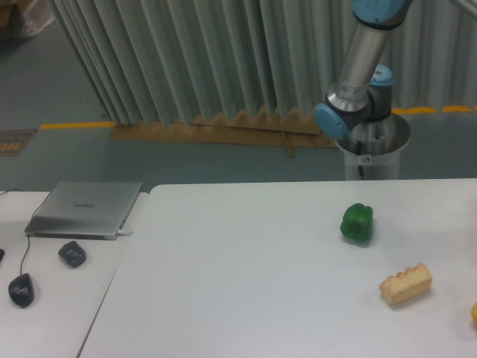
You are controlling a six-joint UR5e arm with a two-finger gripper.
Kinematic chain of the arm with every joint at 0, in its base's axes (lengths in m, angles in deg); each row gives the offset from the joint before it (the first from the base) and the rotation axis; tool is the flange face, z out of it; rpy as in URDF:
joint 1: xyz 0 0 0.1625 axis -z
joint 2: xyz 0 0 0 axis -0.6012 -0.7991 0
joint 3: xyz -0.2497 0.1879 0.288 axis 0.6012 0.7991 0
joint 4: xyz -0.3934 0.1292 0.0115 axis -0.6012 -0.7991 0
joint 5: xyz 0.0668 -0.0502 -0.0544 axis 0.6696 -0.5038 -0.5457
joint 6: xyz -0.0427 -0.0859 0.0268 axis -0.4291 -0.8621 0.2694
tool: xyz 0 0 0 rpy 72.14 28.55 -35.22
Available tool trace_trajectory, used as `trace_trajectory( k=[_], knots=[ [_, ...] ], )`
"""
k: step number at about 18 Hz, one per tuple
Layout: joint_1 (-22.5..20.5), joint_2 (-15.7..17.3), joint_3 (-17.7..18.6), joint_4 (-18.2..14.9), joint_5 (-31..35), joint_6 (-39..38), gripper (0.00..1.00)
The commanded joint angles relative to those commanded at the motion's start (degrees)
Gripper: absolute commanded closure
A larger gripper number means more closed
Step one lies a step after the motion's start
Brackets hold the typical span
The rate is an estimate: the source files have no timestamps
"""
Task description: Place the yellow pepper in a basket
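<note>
yellow pepper point(474, 315) shows as a sliver at the tabletop's point(246, 283) right edge, near the tan block point(405, 284); gripper out of view, state unknown, only the arm point(358, 74) shows behind

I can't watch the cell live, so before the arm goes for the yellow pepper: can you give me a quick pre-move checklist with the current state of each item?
1. Yellow pepper located: ok, but only a sliver shows at the right edge of the picture.
2. Full outline of the yellow pepper visible for a grasp: not ok, most of it is cut off.
3. Basket located: cannot tell, none shows in this view.
4. Gripper state: cannot tell, the arm runs out of the top of the picture and the gripper is not in view.
5. Neighbours apart from the target: ok, the green pepper and tan ridged block lie separate from it.
</note>
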Motion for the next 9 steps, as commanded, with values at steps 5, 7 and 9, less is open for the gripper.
trace_trajectory(
  k=[5,7,9],
  knots=[
    [0.1,0.8,0.6,-0.8,0.3,0.1,0.0],
    [0.5,0.8,1.3,-0.7,0.2,0.0,0.0],
    [0.8,0.7,1.2,-0.6,0.3,-0.1,0.0]
  ],
)
